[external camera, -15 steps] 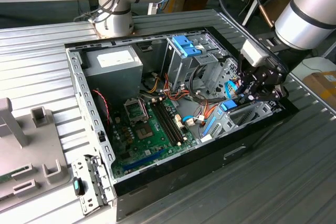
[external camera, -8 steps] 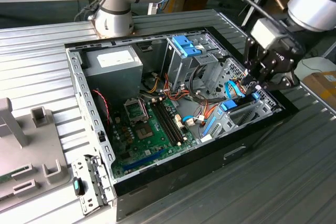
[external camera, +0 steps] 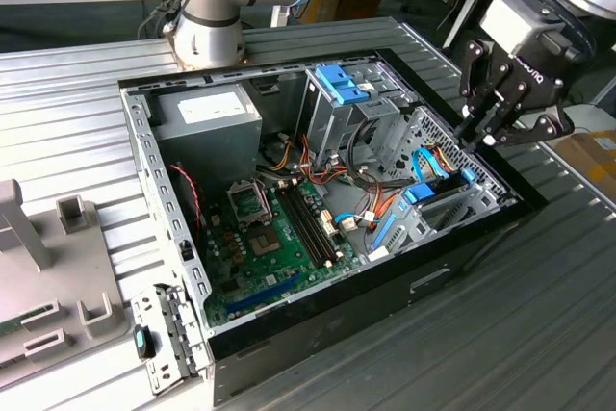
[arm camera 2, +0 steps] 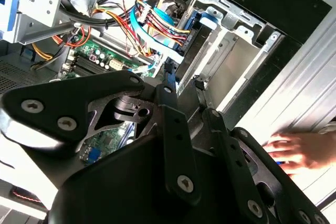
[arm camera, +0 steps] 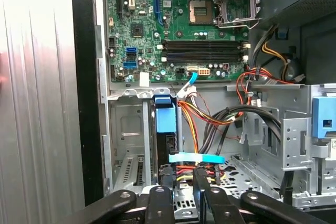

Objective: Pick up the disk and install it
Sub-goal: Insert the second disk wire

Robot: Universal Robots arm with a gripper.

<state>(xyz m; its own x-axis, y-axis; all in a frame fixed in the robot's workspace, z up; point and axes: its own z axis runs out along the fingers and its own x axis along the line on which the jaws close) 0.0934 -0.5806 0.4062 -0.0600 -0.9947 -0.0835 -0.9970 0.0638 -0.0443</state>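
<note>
Standing on edge in a drive bay inside the computer case, the disk shows mainly its blue carrier and a dark narrow edge. It sits at the case corner farthest from the power supply. The end effector hovers just above that corner of the case. Its fingers are slightly parted, nothing is between them, and they are not touching the disk.

**Step in hand.** Judged from this layout, pick-up is done and the disk is already in its bay. The work is at the seating or release stage of installation. Full engagement of the carrier cannot be confirmed.

**Requirements for the next move.** Any further contact calls for the fingertips to line up with the carrier's upper edge. They must also stay clear of the cable bundle and the flat blue cable, which crosses the case interior just beside the disk.

**View differences.**
- The exterior view gives the height of the end effector above the case.
- The first wrist view looks down between the fingers of the end effector. It shows the disk in line with them inside the case, and the motherboard beyond.
- The second wrist view shows the gap at the tips of the end effector. It also shows a person's hand resting on the tabletop outside the case.
</note>
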